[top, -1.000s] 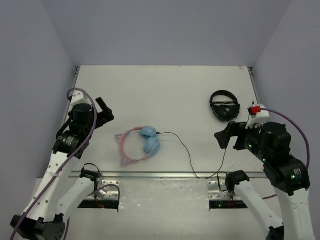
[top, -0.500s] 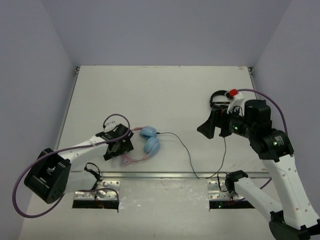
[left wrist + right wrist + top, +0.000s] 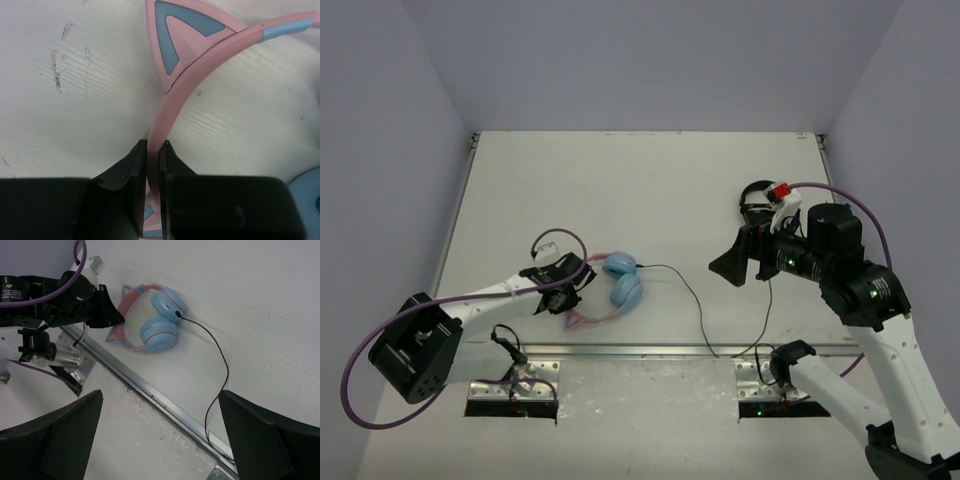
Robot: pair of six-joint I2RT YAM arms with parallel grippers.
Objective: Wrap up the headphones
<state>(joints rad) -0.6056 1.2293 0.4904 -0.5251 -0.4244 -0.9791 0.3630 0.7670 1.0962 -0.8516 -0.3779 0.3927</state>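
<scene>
Left gripper: the left gripper (image 3: 153, 145) lay low over the table (image 3: 650, 170), clenched on the pink headband (image 3: 200, 65) of the headphones (image 3: 610, 288); its 2 jaws pressed the band from either side, just beside 1 cat ear (image 3: 180, 35).
Headphones: they lay flat on the table, left of centre and near the front rail (image 3: 640, 350), with the headband bowed out to the left, toward the gripper.
Earcups: the 2 light blue earcups (image 3: 626, 292) sat close together at the right end of the band, 1 farther from the arms and 1 nearer.
Cable: the thin black cable (image 3: 222, 370) left the farther earcup, ran right, curved down to the rail, then turned back up toward the right arm; where it ended could not be told.
Right gripper: the right gripper (image 3: 160, 405) hung above the table, well apart from the headphones, its jaws spread wide and grasping nothing, pointing left toward them.
Black headphones: the smaller black headphones (image 3: 758, 203) lay on the table beyond the right arm, partly hidden by it.
</scene>
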